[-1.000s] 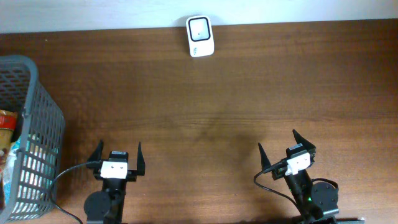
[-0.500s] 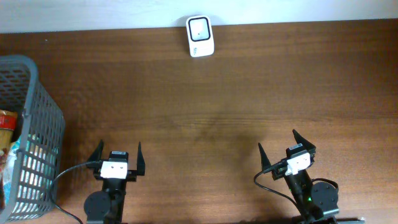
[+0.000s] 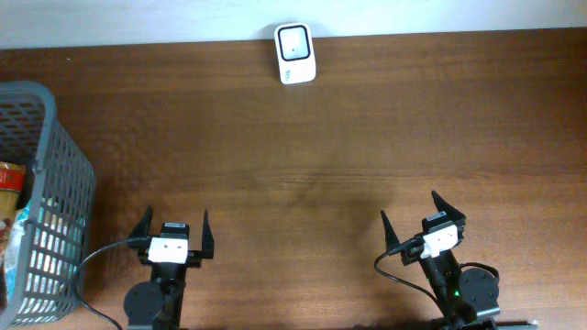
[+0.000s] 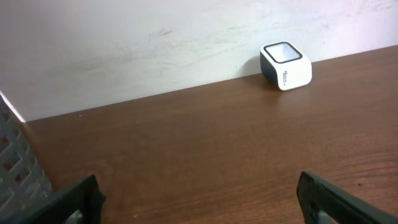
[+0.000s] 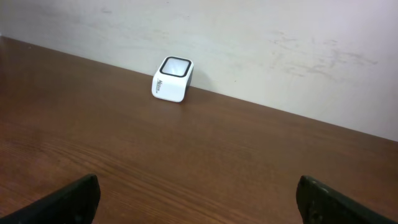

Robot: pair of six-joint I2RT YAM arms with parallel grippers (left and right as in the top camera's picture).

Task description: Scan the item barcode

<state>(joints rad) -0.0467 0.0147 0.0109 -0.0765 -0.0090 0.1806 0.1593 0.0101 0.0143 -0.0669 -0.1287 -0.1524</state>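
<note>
From above, my left gripper (image 3: 173, 220) and my right gripper (image 3: 411, 213) are both spread wide, and they hold nothing. They sit at the near side of the brown wooden table (image 3: 367, 119), far from the small white plastic scanner with a dark window (image 3: 295, 41). The scanner stands at the far edge. The grey plastic mesh basket (image 3: 64, 156) is well to the left of the scanner and nearer to me. A red and yellow packet (image 3: 9, 179) peeks out inside it. I think that is the item to scan, but most of it is cut off.

From my left wrist, the scanner (image 4: 285, 65) is up ahead and to the right, by the pale wall (image 4: 155, 43). A bit of the basket shows far left of the scanner. My two fingers are wide apart at the bottom corners.

From my right wrist, the scanner (image 5: 172, 78) is ahead and to the left. My fingers are wide apart here too.

What could go wrong? My left gripper may bump the basket wall and push it. I may grab the packet with its barcode hidden. I may also knock the scanner, because it is small and light.
</note>
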